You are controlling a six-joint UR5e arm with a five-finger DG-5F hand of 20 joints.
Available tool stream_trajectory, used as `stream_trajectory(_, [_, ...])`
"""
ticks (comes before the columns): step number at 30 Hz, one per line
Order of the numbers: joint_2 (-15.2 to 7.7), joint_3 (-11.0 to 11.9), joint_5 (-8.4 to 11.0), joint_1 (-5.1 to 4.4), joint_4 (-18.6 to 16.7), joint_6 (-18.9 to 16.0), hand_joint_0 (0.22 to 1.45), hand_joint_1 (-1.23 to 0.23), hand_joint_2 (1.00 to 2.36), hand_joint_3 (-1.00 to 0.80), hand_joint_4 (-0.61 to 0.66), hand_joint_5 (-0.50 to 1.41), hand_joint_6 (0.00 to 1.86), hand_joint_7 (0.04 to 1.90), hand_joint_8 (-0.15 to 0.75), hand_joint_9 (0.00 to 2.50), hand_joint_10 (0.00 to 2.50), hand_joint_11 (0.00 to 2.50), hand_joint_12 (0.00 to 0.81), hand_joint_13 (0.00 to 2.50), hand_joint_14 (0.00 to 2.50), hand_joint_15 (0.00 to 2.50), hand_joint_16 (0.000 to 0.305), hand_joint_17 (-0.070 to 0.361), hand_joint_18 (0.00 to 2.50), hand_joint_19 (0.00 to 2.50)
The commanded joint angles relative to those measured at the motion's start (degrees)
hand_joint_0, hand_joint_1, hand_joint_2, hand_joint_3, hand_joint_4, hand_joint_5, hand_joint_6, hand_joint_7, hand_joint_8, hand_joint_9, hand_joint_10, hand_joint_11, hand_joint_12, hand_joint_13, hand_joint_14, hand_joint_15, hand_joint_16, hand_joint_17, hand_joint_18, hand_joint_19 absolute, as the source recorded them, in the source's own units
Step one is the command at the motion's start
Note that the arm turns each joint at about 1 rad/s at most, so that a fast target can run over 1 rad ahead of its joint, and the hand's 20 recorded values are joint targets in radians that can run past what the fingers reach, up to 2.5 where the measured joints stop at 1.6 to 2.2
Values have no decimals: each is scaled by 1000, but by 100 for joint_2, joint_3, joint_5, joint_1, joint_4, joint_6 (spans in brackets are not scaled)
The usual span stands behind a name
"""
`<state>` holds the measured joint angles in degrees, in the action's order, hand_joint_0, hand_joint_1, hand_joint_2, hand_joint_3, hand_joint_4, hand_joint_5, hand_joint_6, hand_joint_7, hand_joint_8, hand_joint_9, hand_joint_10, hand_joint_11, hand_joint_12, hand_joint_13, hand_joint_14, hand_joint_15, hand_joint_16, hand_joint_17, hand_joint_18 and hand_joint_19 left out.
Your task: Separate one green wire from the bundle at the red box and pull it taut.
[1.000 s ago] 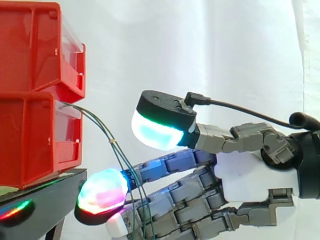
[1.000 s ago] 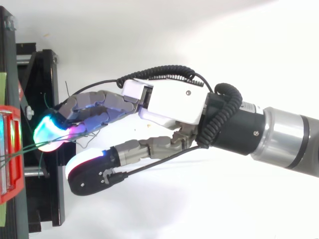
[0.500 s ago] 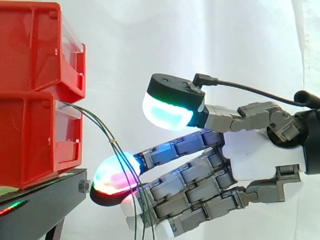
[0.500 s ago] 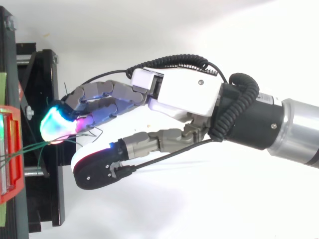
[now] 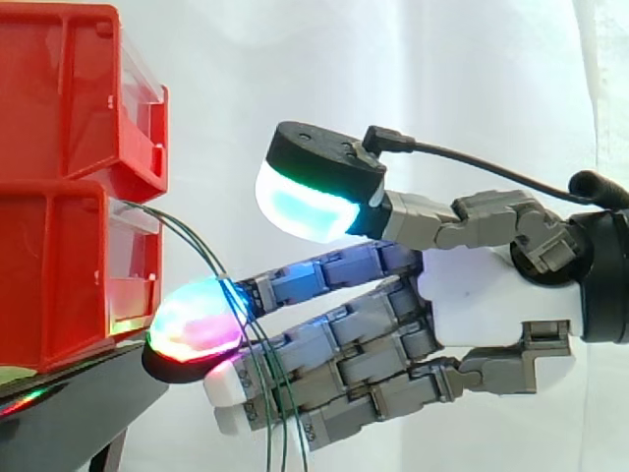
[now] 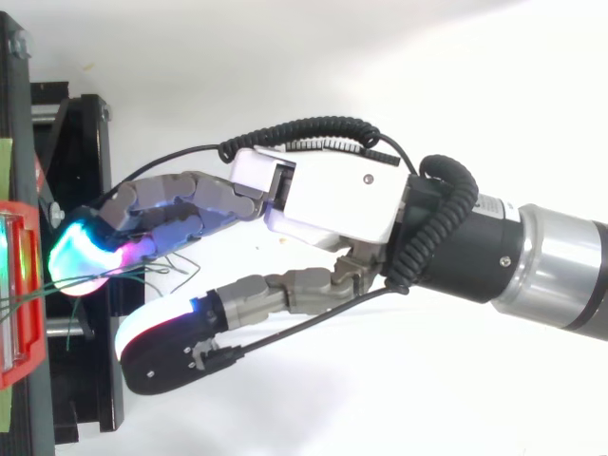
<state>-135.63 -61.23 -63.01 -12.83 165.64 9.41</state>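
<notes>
Hand [image 5: 482, 307] at wires [image 5: 194, 239] beside bin [image 5: 79, 265] edge

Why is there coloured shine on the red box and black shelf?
Side view: the hand's glowing fingertip pad sits close to the red box and black stand, and its green-pink light reflects off both. Top view: the same pad tints the box's edge green.

Side level, top overhead; both near hand [image 5: 482, 305].
</notes>
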Motion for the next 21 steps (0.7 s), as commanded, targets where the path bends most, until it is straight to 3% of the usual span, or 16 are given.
stream_trajectory(1, [-16, -3, 8, -17, -137, 61, 575, -631, 1000, -500, 201, -145, 502, 783, 222, 694, 0, 0, 273, 461, 3, 78, 38, 85, 365, 356])
stream_trajectory(12, [-16, -232, 34, -114, -559, 158, 586, -656, 1000, -495, 218, -132, 502, 865, 221, 714, 0, 0, 273, 492, 4, 108, 38, 85, 403, 379])
stream_trajectory(21, [-16, -223, 17, -149, -524, 70, 590, -656, 1000, -492, 227, -119, 502, 952, 224, 741, 0, 0, 271, 511, 4, 118, 38, 85, 428, 387])
